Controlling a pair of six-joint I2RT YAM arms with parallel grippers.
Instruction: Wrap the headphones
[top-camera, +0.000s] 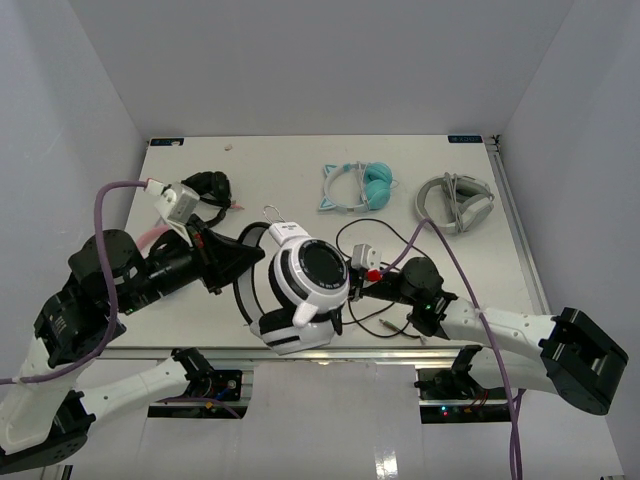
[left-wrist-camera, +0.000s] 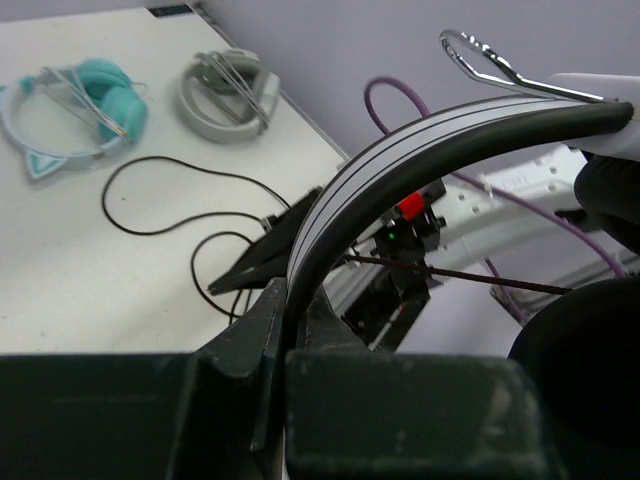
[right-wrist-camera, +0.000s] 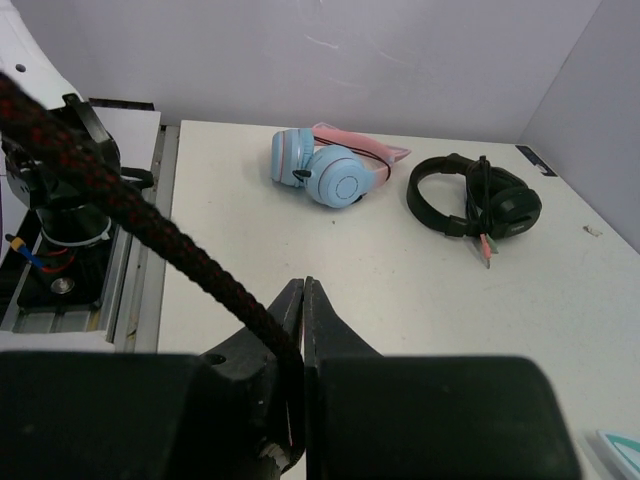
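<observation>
The pale surface (top-camera: 300, 160) carries a teal cat-ear pair (top-camera: 358, 187), a grey pair (top-camera: 455, 200) and a black pair (top-camera: 210, 188) along its far side. The white headphones (top-camera: 300, 300) are at its near middle edge between the two arms, one ringed ear cup (top-camera: 322, 268) facing up. The left gripper (left-wrist-camera: 290, 305) pinches the headband (left-wrist-camera: 420, 150), and the right gripper (right-wrist-camera: 303, 305) is pressed together on the black cable (right-wrist-camera: 120, 205), whose loose loops lie beside the ear cup.
</observation>
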